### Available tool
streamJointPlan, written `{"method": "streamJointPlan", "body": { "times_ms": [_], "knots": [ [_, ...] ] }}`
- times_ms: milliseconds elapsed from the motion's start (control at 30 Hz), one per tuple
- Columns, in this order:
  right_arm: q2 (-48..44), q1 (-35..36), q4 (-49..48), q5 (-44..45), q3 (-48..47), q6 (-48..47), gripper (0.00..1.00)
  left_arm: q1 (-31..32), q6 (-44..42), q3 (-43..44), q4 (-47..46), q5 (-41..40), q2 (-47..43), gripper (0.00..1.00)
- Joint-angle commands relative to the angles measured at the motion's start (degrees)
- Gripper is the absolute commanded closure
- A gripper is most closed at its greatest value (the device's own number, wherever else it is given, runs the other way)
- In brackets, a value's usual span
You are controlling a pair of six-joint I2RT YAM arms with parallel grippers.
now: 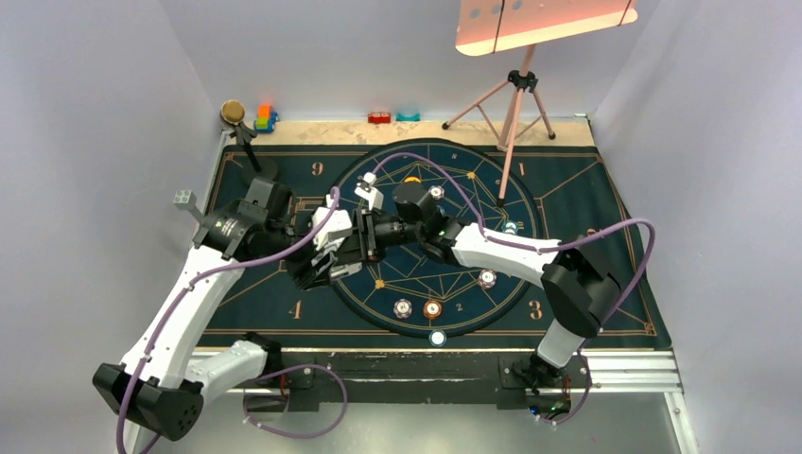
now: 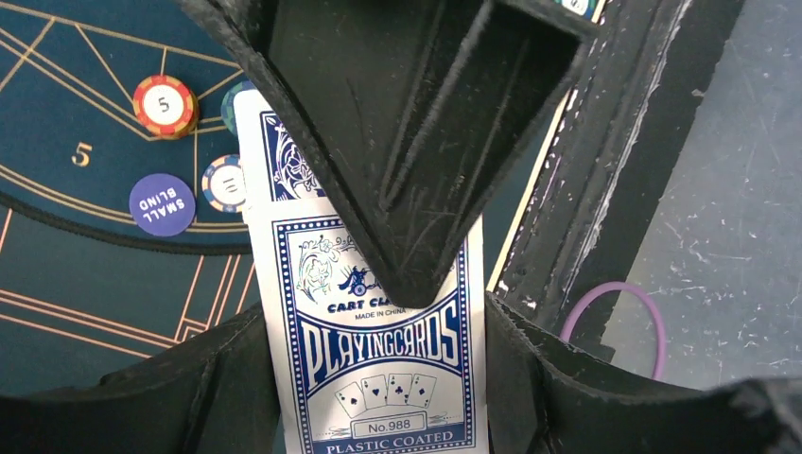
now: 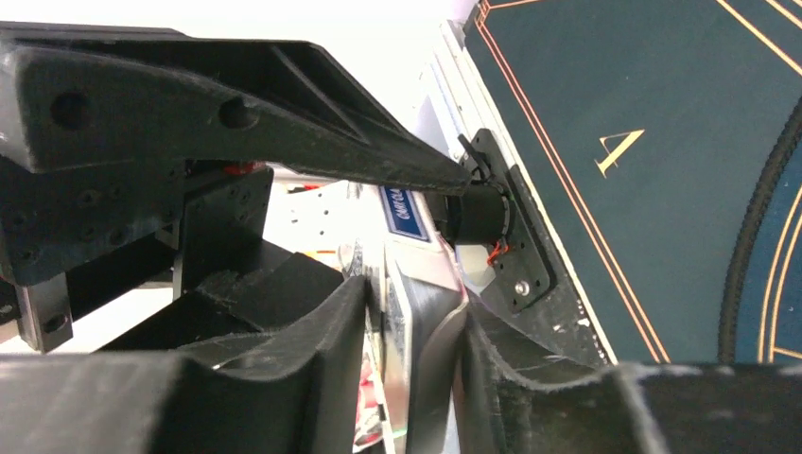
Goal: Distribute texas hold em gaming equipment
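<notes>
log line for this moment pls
left fingers: shut on playing card box | right fingers: at box, grip unclear | chips: on mat

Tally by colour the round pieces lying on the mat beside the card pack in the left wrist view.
Red-and-white chip marked 5: 1
Purple Small Blind disc: 1
Blue-orange-white chip: 1
Teal chip, partly behind the card pack: 1
Total: 4
</notes>
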State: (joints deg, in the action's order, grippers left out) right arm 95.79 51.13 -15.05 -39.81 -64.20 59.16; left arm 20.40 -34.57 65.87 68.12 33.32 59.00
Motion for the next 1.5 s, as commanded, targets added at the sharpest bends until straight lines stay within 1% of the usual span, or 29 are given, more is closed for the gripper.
{"method": "streamJointPlan", "body": {
  "times_ms": [0,33,67,100,167,200,233,400,467,700,767,867,967,1033,1133,1333,1467],
  "knots": [
    [0.74,0.72,-4.62,-2.5,-2.41,2.97,0.69,0.25,0.58,2.52,-4.23,-1.54,1.3,0.37],
    [0.83,0.72,-5.26,-2.53,-2.04,3.31,0.76,0.25,0.51,2.37,-4.6,-1.77,1.38,0.31],
    [0.74,0.72,-5.84,-2.47,-1.66,3.78,0.8,0.25,0.41,2.19,-4.92,-2.11,1.56,0.23],
    [0.68,0.72,-6.28,-2.29,-1.32,4.18,0.85,0.25,0.15,2.02,-4.96,-2.22,1.76,0.18],
    [0.56,0.72,-6.25,-1.92,-1.19,4.45,0.89,0.33,-0.77,1.78,-4.58,-2.44,1.95,0.1],
    [0.54,0.72,-6.02,-1.78,-1.23,4.52,0.9,0.46,-1.14,1.28,-4.5,-2.63,1.85,0.03],
    [0.56,0.72,-5.77,-1.62,-1.31,4.41,0.9,0.89,-1.5,0.69,-4.71,-3.13,1.63,0.0],
    [0.7,0.72,-4.53,-0.8,-1.4,4.18,0.9,2.65,-3.09,-2.33,-5.61,-6.11,-0.65,0.0],
    [0.74,0.74,-4.02,-0.84,-1.66,4.0,0.9,2.88,-3.68,-3.48,-6.05,-7.22,-1.72,0.04],
    [0.92,0.63,-2.09,-0.38,-2.58,3.26,0.89,2.98,-6.79,-6.21,-5.19,-10.05,-4.46,0.24],
    [1.2,0.63,-1.93,-0.19,-2.75,3.25,0.83,2.96,-6.87,-6.13,-5.43,-9.98,-4.89,0.31],
    [1.31,0.63,-1.56,0.06,-2.94,3.31,0.67,2.98,-6.53,-5.52,-5.54,-9.37,-5.2,0.46],
    [0.7,0.63,0.32,0.39,-3.07,2.11,0.58,2.98,-6.06,-5.27,-5.26,-8.71,-5.65,0.56],
    [-0.03,0.21,2.38,1.16,-3.11,0.85,0.54,2.97,-5.76,-5.54,-5.06,-8.07,-6.11,0.58],
    [-1.44,-0.87,5.94,2.28,-2.61,-1.33,0.51,2.98,-5.1,-5.51,-3.86,-6.88,-6.32,0.64],
    [-4.65,-2.89,6.62,2.9,0.87,-2.06,0.5,2.98,-4.72,-5.83,-2.93,-5.97,-6.57,0.65],
    [-4.97,-3.05,6.86,2.89,0.52,-2.34,0.5,2.95,-4.38,-5.48,-2.62,-5.5,-5.95,0.7]
  ]
}}
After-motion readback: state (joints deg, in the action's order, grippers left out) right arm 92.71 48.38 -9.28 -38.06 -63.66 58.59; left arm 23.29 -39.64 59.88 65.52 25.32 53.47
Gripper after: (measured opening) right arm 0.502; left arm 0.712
